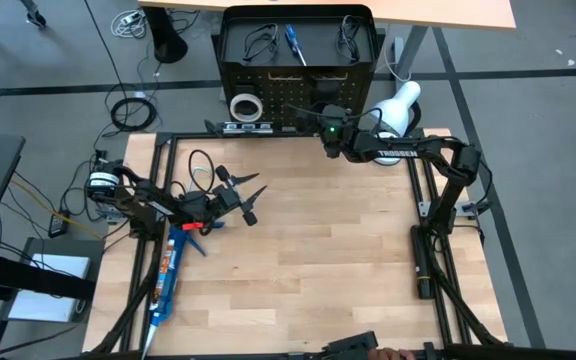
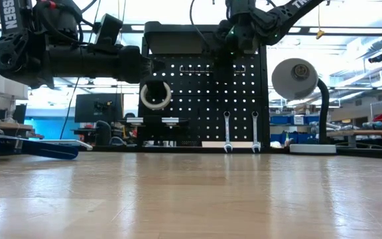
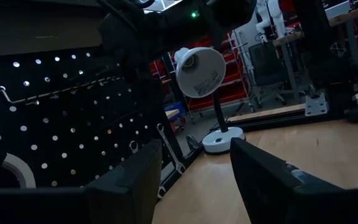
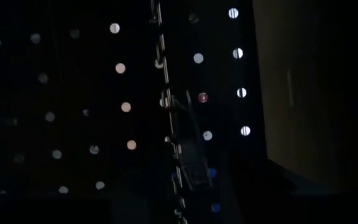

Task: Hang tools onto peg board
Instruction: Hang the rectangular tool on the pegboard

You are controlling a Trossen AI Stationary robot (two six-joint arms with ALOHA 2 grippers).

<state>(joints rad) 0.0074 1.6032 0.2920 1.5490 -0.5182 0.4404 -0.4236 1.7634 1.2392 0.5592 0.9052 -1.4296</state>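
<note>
The black peg board (image 1: 298,95) stands upright at the table's far edge. On it hang a white tape ring (image 2: 155,95), two silver wrenches (image 2: 227,133) and, higher up, a blue-handled screwdriver (image 1: 294,42) and black wire loops (image 1: 258,42). My right gripper (image 1: 324,122) is high against the board's face, right of the tape ring; its wrist view shows only holes and a thin metal piece (image 4: 182,134). My left gripper (image 1: 245,196) is open and empty above the table's left part, its fingers (image 3: 135,180) pointing right across the table.
A white desk lamp (image 1: 396,105) stands at the far right beside the board. A long blue tool (image 1: 171,265) lies on the table's left side, under my left arm. A black strip with white marks (image 1: 236,127) lies at the board's foot.
</note>
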